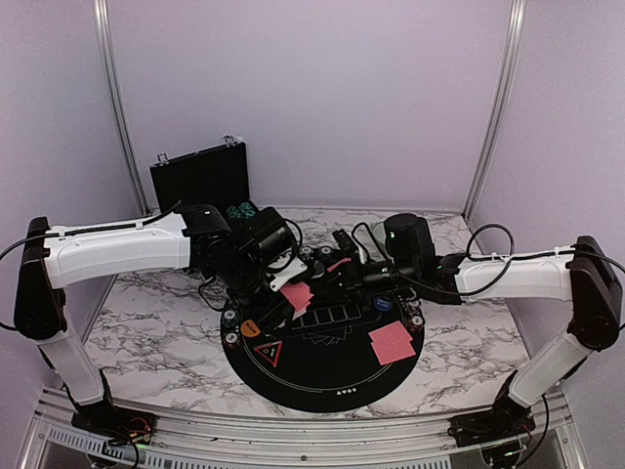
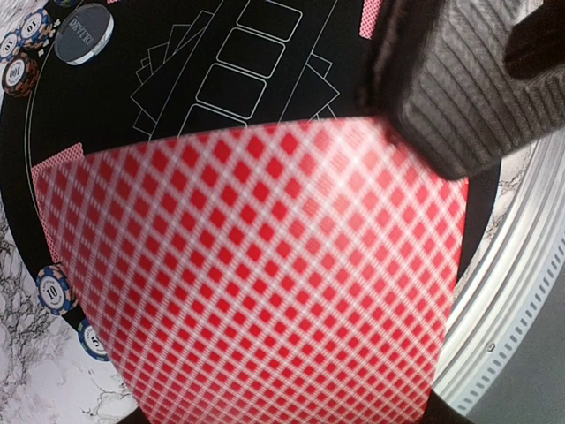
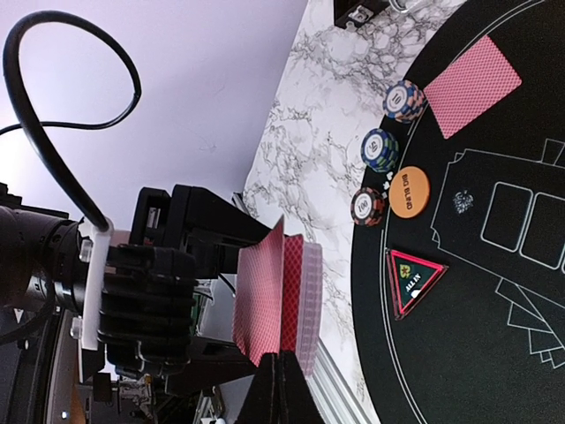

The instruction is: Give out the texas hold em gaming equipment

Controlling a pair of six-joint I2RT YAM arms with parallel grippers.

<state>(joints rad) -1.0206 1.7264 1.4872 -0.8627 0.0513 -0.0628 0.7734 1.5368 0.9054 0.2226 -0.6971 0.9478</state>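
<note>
My left gripper (image 1: pixel 276 277) holds the deck of red-backed cards above the black round mat (image 1: pixel 322 376). The deck (image 2: pixel 265 283) fills most of the left wrist view. My right gripper (image 1: pixel 344 266) is shut, close beside the left gripper (image 3: pixel 150 300); one card (image 3: pixel 260 291) stands peeled off the deck. A card (image 1: pixel 392 342) lies face down at the mat's right, another (image 3: pixel 472 84) at its left. Striped chip stacks (image 3: pixel 380 148) and an orange button disc (image 3: pixel 409 192) sit at the left rim, a blue disc (image 1: pixel 382 304) at the right.
A red-edged triangular marker (image 1: pixel 269 352) lies on the mat's left. A grey round disc (image 2: pixel 84 34) and more chips (image 1: pixel 415 318) sit near the mat's rim. The black hard case (image 1: pixel 200 176) stands open at the back left. Cables hang from both arms over the marble table (image 1: pixel 146 342).
</note>
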